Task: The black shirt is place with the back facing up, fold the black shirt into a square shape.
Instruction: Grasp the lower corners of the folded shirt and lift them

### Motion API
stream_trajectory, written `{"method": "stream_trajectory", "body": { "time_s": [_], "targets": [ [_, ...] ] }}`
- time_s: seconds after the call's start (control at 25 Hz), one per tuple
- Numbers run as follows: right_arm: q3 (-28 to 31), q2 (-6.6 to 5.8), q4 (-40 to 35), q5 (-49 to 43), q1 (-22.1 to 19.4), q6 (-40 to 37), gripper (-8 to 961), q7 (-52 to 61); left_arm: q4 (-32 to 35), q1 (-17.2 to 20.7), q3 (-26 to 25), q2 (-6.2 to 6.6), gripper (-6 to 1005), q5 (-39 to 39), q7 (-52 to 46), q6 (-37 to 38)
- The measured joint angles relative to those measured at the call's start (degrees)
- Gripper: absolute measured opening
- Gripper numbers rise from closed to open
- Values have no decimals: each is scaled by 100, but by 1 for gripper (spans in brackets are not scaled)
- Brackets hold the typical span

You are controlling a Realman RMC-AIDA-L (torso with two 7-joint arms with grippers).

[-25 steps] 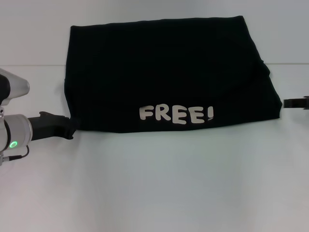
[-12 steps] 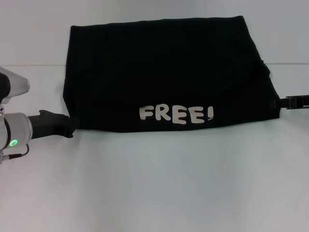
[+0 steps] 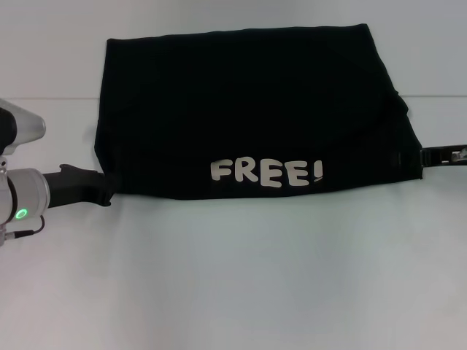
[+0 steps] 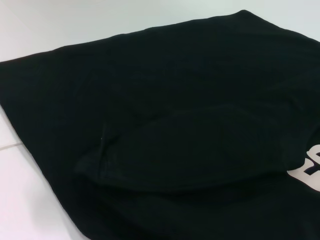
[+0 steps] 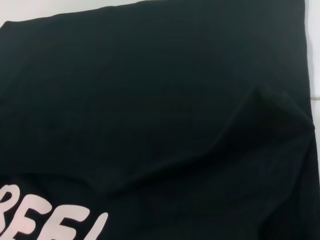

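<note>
Jaws of left gripper and right gripper vanish against black shirt.

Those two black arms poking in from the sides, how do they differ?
The left pincer shows with much of its arm, a silver wrist with a green light; the right pincer shows only as a thin black tip at the frame edge. The left one meets the black shirt at its near left corner; the right one meets the right edge, slightly farther back. Both are black and sit level with the white table.
</note>
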Motion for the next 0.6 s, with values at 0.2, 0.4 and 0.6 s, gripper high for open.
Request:
{"method": "stream_trajectory", "body": {
  "time_s": [0.2, 0.4, 0.6],
  "targets": [
    [38, 1, 67, 4, -10, 70, 486, -1, -7, -29, 0, 13, 10, 0, -2, 1],
    [11, 0, 118, 8, -17, 201, 391, -1, -12, -52, 0, 15, 11, 0, -6, 10],
    [17, -2, 137, 9, -15, 238, 353, 0, -12, -57, 0, 24, 12, 0, -8, 13]
  ]
}}
